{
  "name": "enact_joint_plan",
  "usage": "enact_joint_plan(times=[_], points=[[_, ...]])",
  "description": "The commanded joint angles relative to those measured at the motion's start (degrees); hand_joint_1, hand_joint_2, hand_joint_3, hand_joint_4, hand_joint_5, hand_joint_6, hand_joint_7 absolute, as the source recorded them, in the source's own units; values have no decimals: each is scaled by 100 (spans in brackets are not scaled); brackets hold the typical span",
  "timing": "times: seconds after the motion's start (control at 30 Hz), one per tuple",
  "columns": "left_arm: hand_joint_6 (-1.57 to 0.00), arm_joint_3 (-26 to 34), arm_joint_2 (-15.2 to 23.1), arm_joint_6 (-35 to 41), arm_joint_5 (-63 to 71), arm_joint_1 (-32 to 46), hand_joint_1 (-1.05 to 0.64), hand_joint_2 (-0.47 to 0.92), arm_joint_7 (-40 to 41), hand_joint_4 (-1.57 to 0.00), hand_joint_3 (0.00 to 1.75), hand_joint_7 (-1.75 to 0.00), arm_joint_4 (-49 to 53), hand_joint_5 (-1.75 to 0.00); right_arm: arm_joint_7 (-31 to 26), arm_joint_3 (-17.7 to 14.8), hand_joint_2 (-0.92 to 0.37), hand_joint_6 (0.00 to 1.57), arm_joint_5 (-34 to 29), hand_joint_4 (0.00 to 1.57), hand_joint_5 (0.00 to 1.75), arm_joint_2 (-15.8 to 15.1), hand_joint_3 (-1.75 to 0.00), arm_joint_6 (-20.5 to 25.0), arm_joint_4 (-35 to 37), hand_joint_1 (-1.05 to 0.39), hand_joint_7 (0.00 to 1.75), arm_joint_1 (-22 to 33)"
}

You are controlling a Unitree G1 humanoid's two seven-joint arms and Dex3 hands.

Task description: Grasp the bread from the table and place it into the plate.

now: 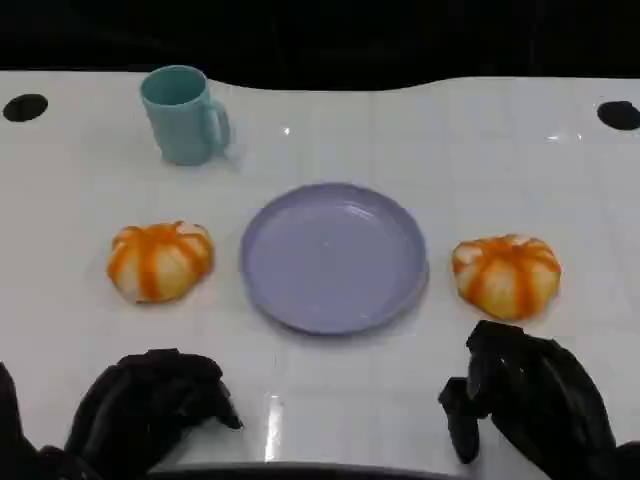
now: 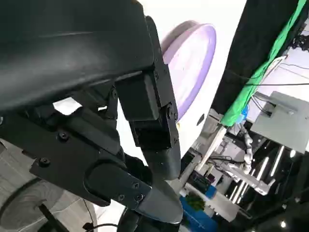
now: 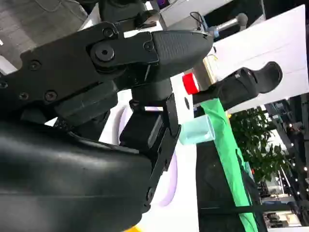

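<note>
Right hand hangs empty, fingers loosely curled, just short of the bread beside the plate. A hard reach might shove that bun away instead of catching it.

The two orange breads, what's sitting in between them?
The purple plate, empty, sits between the left bread and the right bread in the head view.

a round lavender plate lies flat and empty mid-table, flanked by two domed white bread buns striped with orange glaze, the left bun just beside its left rim, the right bun just beside its right rim.
</note>
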Motion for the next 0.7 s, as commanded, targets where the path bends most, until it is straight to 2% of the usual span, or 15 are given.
enact_joint_plan(times=[0.03,0.7], points=[[-152,18,125,-54,34,-22,-96,69,-13,-84,0,0,38,-138,-13,-63,-85,109,79,131,158,-30,-36,64,-66,-105,150,25],[-152,17,149,-169,31,-60,-96,70,-63,-83,0,0,155,-140,14,-80,-83,110,68,132,157,14,-39,106,-45,-105,149,19]])
